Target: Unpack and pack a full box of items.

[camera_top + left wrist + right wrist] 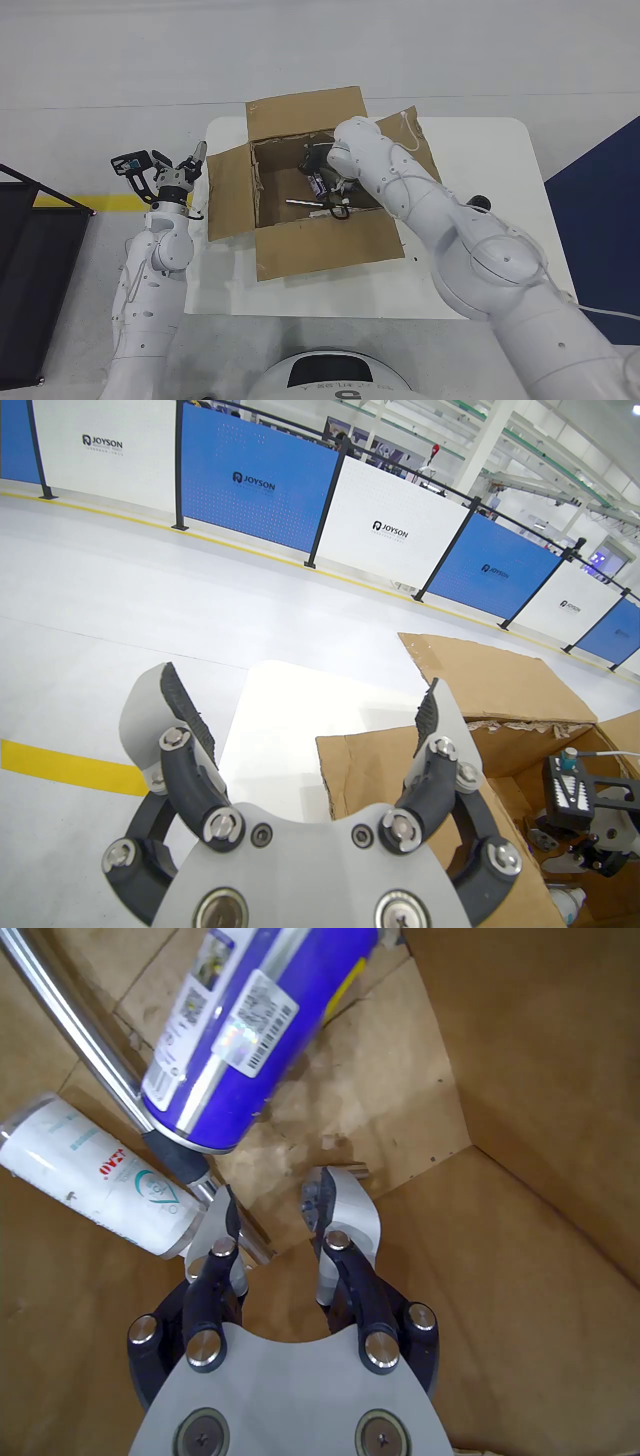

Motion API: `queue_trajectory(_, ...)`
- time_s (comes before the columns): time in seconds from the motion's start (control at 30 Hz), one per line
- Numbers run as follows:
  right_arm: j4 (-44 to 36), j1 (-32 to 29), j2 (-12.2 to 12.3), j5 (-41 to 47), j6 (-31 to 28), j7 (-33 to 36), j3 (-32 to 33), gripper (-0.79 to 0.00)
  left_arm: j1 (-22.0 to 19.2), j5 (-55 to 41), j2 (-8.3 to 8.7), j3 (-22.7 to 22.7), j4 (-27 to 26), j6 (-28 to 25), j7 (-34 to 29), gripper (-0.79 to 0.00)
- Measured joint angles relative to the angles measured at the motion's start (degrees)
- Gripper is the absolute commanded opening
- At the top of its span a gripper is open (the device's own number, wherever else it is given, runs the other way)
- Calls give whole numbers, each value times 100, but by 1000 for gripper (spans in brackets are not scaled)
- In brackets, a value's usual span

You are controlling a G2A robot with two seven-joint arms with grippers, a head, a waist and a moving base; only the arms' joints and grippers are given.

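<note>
R gripper (pixel 274 1188), jaws part-open & empty, sits low in the box (pixel 525 1078), far nearer than L gripper (pixel 300 680) (jaws wide, outside by a flap): blue can (pixel 250 1028) lies just ahead of R jaws, long axis slanting away, atop a metal rod (pixel 75 1023) passing one jaw.
</note>
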Motion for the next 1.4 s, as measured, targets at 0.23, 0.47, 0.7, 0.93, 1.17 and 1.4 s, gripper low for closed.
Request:
queue_trajectory(0.23, 213, -42, -134, -90, 53, 14, -3, -453, 0, 0, 0, 0, 0, 0, 0, 0)
queue_trajectory(0.47, 450, -15, -251, -230, 260, 50, 2, -462, 0, 0, 0, 0, 0, 0, 0, 0)
queue_trajectory(0.7, 643, -71, -377, -291, 218, 21, 12, -785, 0, 0, 0, 0, 0, 0, 0, 0)
queue_trajectory(0.93, 711, 58, -423, -344, 553, -291, 115, -785, 0, 0, 0, 0, 0, 0, 0, 0)
queue_trajectory(1.17, 378, 270, -239, -223, 788, -1149, 444, -785, 0, 0, 0, 0, 0, 0, 0, 0)
queue_trajectory(1.4, -494, 204, 284, -274, 1331, -2295, 964, -785, 0, 0, 0, 0, 0, 0, 0, 0)
